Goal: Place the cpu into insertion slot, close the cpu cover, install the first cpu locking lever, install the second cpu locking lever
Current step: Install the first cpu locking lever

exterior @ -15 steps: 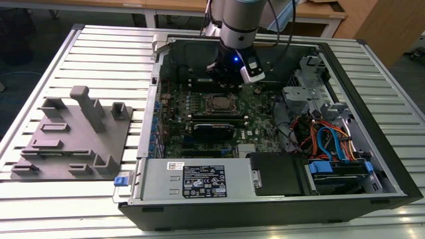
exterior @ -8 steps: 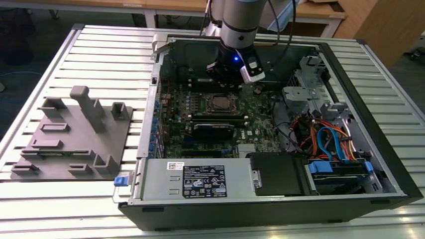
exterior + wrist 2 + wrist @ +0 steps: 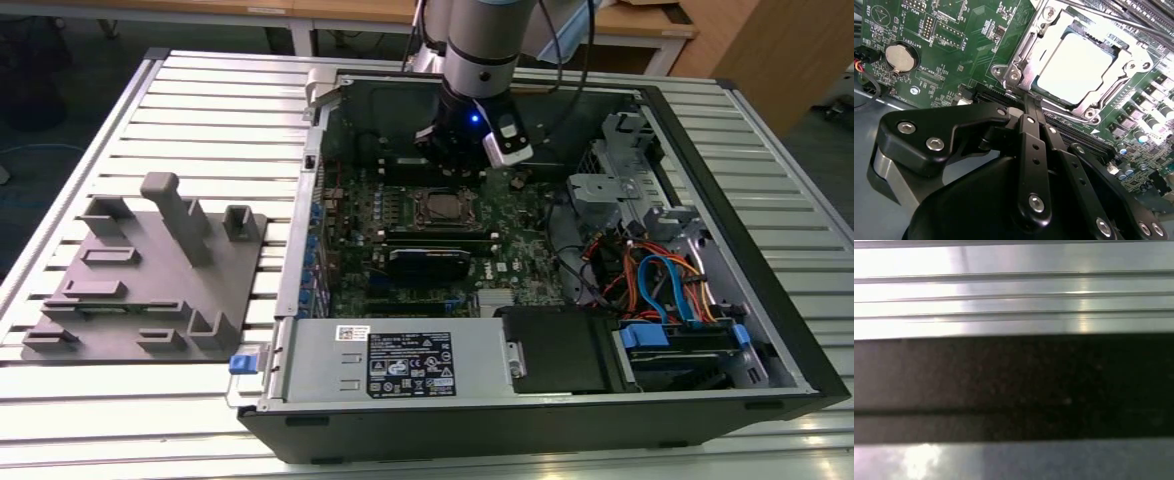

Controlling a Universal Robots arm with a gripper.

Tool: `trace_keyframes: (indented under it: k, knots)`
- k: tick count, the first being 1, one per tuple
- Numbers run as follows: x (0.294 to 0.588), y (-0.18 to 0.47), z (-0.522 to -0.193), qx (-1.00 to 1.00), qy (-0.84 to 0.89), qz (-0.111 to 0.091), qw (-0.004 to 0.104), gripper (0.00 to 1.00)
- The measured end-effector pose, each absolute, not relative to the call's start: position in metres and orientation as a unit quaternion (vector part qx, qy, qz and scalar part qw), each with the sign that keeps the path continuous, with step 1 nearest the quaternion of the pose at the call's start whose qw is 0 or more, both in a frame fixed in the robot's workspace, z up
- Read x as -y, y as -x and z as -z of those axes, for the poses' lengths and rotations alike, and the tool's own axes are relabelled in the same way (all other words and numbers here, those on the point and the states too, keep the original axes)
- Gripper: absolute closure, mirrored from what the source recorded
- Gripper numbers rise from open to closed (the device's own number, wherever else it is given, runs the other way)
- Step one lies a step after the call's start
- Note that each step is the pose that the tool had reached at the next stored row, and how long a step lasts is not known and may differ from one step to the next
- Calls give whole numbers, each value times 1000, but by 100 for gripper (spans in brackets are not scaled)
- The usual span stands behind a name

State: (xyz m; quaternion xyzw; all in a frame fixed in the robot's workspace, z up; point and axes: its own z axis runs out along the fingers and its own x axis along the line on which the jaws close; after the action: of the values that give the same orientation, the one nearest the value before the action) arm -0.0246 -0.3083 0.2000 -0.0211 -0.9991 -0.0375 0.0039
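Cpu [image 3: 1074, 67] sits in the insertion slot [image 3: 1030, 50], upper right of the second wrist view, cpu cover [image 3: 1119, 82] down around it. End effector [image 3: 1026, 102] looks clenched, empty, tips right beside the slot's corner.

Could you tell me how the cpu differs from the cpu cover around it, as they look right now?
The cpu is a solid, flat, pale metallic square; the cpu cover is an open silvery frame with a square window. The cpu lies inside that window, while the cpu cover lies around it over the insertion slot. The cover's outline is larger than the cpu. Both are shiny metal and lie flat on the green board.
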Motion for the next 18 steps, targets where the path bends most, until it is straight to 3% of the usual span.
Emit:
trace_keyframes:
  k: [18]
  knots:
    - [308, 24, -197, 999, 23, 29, 4, 90]
